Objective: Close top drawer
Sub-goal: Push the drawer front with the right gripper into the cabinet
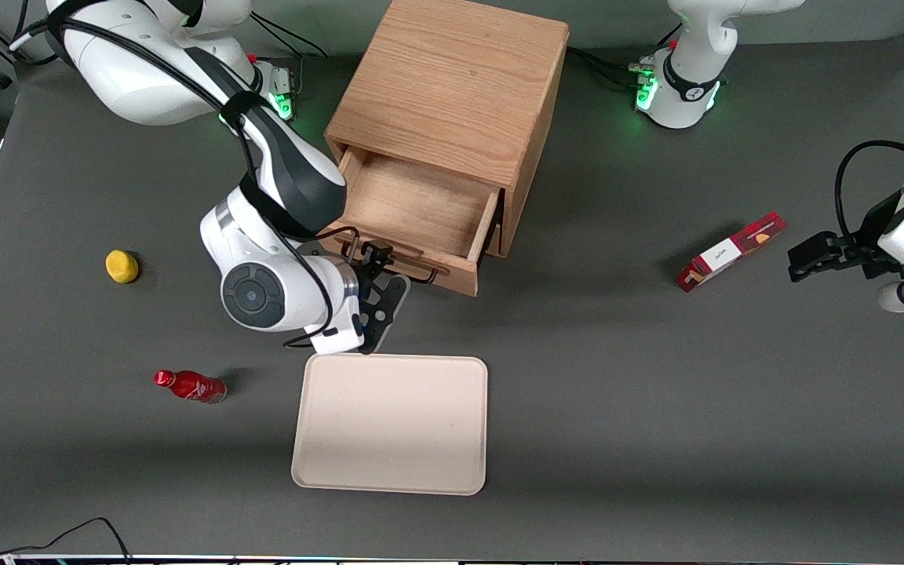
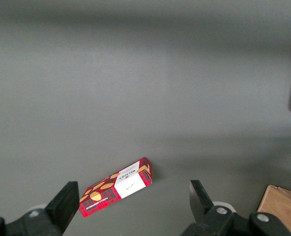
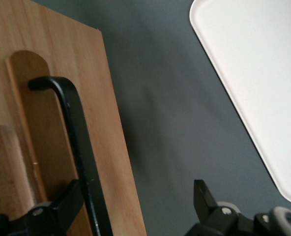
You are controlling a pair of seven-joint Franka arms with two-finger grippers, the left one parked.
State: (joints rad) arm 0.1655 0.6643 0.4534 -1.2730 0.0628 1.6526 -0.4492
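Dark grey desk (image 1: 617, 392) carries everything, with a light oak cabinet (image 1: 452, 86) as the landmark. Toward the working arm's end of the desk from the cabinet lie a yellow ball (image 1: 122, 266) and, nearer the front camera, a red bottle (image 1: 190, 386) on its side. The top drawer (image 1: 421, 208) stands pulled well out of the cabinet, its inside bare. The end effector (image 1: 369, 263) sits right at the drawer's front, at the black handle (image 1: 389, 263); in the right wrist view its fingers (image 3: 62, 209) are spread apart, released, one finger against the drawer front just beside the handle (image 3: 79, 147), the other out over the desk, gripping nothing. A beige tray (image 1: 390, 424) lies nearer the front camera than the cabinet, close below the end effector. Toward the parked arm's end lies a red box (image 1: 729, 252).
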